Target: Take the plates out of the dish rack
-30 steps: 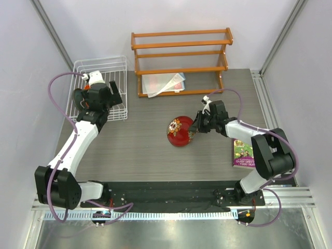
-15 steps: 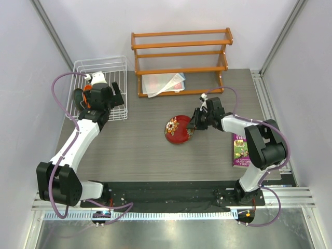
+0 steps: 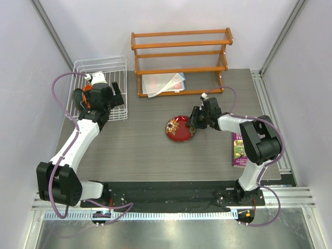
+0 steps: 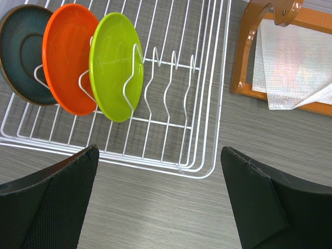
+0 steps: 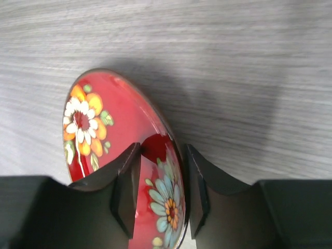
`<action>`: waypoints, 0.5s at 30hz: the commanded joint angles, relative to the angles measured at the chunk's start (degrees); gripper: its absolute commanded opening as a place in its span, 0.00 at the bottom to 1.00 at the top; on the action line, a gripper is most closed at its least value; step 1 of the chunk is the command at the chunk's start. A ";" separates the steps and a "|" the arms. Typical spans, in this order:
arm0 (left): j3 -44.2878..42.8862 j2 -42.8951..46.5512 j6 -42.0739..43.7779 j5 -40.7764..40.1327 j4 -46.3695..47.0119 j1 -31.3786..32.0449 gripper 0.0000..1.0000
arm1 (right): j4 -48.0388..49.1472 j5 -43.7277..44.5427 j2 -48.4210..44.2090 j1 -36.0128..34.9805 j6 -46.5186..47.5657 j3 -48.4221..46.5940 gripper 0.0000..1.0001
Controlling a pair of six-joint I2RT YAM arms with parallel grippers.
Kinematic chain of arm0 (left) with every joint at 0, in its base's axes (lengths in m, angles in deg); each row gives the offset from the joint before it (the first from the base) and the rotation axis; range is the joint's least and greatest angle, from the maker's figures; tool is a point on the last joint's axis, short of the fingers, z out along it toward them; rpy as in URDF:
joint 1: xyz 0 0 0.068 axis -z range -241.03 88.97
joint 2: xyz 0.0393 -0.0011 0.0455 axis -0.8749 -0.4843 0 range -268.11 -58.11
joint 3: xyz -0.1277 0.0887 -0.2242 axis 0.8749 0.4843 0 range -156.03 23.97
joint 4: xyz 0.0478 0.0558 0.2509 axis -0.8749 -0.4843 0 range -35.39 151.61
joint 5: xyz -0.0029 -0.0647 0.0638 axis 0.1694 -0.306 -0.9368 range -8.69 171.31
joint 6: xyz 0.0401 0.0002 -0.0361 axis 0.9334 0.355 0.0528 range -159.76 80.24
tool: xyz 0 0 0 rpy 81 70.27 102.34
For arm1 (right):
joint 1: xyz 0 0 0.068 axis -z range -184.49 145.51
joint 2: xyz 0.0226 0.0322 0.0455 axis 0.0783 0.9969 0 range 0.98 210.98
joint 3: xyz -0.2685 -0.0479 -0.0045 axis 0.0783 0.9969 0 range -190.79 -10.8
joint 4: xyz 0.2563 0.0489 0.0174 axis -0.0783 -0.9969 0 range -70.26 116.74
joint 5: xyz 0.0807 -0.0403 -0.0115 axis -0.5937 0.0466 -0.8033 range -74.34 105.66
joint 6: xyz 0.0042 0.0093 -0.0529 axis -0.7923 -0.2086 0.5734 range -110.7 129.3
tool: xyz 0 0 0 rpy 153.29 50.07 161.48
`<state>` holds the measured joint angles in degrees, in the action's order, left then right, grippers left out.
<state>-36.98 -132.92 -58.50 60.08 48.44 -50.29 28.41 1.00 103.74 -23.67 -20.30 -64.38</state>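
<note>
The dark red floral plate (image 3: 179, 128) is tilted low over the table's middle, and whether its far edge touches the table I cannot tell. My right gripper (image 3: 194, 123) is opening around its near rim (image 5: 104, 135), one finger on the face and one behind. The dark teal (image 4: 21, 52), orange (image 4: 67, 57) and lime green (image 4: 115, 65) plates stand upright in the white wire dish rack (image 4: 176, 129) at the far left (image 3: 101, 65). My left gripper (image 4: 158, 207) is open and empty, hovering by the rack's near right corner (image 3: 104, 104).
The orange wooden shelf (image 3: 180, 54) stands at the back, with white plastic sheets (image 3: 163, 83) under it; its leg shows in the left wrist view (image 4: 249, 52). A purple book (image 3: 243, 152) lies at the right edge.
My right gripper has carried the red plate a little toward the back, and the plate now looks lower and flatter. My left arm shifted slightly a second ago, then stayed still.
</note>
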 commanded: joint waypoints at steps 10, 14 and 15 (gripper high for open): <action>-2.68 0.71 1.08 -0.30 0.60 -0.37 0.99 | -9.49 13.86 2.19 -0.24 3.77 2.96 0.57; -3.12 -0.16 1.34 -1.79 0.60 -0.55 0.99 | -10.72 17.96 0.08 -0.24 3.50 3.13 0.59; -3.12 -0.77 1.43 -2.58 0.69 -0.63 0.99 | -11.07 18.52 -0.71 -0.33 3.59 3.05 0.61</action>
<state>-37.09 -132.96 -58.30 59.95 48.39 -50.31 29.00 9.07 102.76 -24.43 -18.93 -64.46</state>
